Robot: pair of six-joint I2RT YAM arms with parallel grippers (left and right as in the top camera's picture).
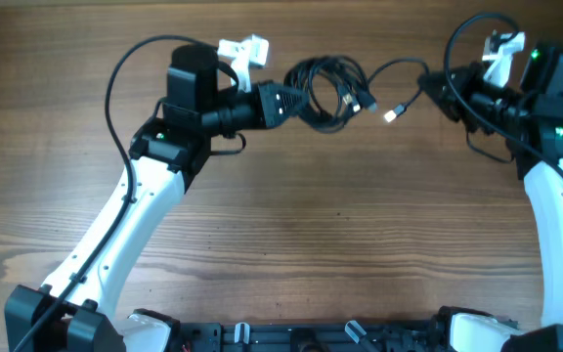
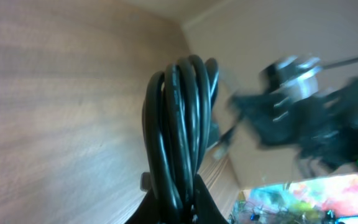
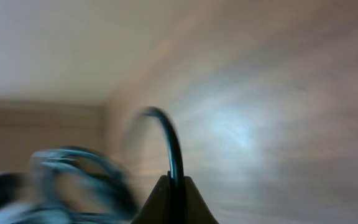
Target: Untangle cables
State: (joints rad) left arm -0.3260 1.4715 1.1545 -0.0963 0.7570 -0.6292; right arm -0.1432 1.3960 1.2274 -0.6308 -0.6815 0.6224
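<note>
The cables [image 1: 327, 90] are thin black cords in a coiled bundle at the back middle of the wooden table, held above it. My left gripper [image 1: 296, 101] is shut on the left side of the bundle; in the left wrist view several strands [image 2: 180, 137] run up from between its fingers [image 2: 182, 199]. A single cord [image 1: 399, 66] arcs from the bundle to my right gripper [image 1: 436, 90], which is shut on it; the right wrist view shows that cord [image 3: 174, 149] pinched between the fingers [image 3: 176, 196]. A silvery plug tip [image 1: 392, 114] hangs between the grippers.
The wooden table [image 1: 340, 225] spreads below. The white left arm [image 1: 135, 215] crosses the left side, the right arm [image 1: 560, 225] runs along the right edge. Thick arm wires [image 1: 115, 88] loop near each wrist. The arm bases [image 1: 291, 337] line the front edge.
</note>
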